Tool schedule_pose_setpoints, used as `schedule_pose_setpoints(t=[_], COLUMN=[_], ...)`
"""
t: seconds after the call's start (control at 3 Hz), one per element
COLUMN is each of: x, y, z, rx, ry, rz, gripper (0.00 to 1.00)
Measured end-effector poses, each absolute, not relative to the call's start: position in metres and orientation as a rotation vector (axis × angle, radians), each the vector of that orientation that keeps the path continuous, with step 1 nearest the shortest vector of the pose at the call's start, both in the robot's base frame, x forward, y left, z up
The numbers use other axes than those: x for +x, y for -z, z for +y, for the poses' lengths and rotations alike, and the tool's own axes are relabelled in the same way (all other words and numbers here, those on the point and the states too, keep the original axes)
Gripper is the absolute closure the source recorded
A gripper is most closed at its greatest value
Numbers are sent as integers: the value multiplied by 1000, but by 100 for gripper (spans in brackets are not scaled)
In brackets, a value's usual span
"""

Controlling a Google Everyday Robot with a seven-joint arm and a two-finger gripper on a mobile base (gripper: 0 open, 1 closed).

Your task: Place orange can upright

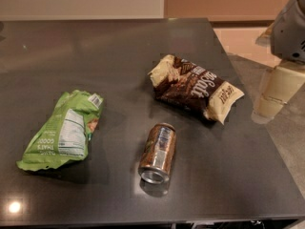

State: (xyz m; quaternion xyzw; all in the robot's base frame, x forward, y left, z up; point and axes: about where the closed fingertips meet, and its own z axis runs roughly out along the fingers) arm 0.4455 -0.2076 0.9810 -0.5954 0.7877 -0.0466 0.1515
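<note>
The orange can [157,152] lies on its side on the dark table [119,56], near the front edge, with one silver end facing the front. Its coppery body has a pale label patch. My gripper [276,92] hangs at the right edge of the view, over the table's right edge, well to the right of the can and apart from it. Its pale lower part points down. It holds nothing that I can see.
A brown-and-cream snack bag [195,86] lies behind and to the right of the can. A green snack bag [64,130] lies to the left. The table's right edge runs just left of the gripper; tan floor lies beyond.
</note>
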Motion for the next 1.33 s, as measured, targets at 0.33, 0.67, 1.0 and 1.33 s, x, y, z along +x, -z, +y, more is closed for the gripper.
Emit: schedule_pose_setpoints(t=[0.33,0.67,1.0,1.33], x=[464,480,485,480], y=[-972,-964,-959,-956], z=[-175,-130,-94,-72], rx=[-1695,-1619,-1510,-1371], ry=[95,43,66,166], rz=[2342,2423,2490,2561], gripper=[0,0,0,0])
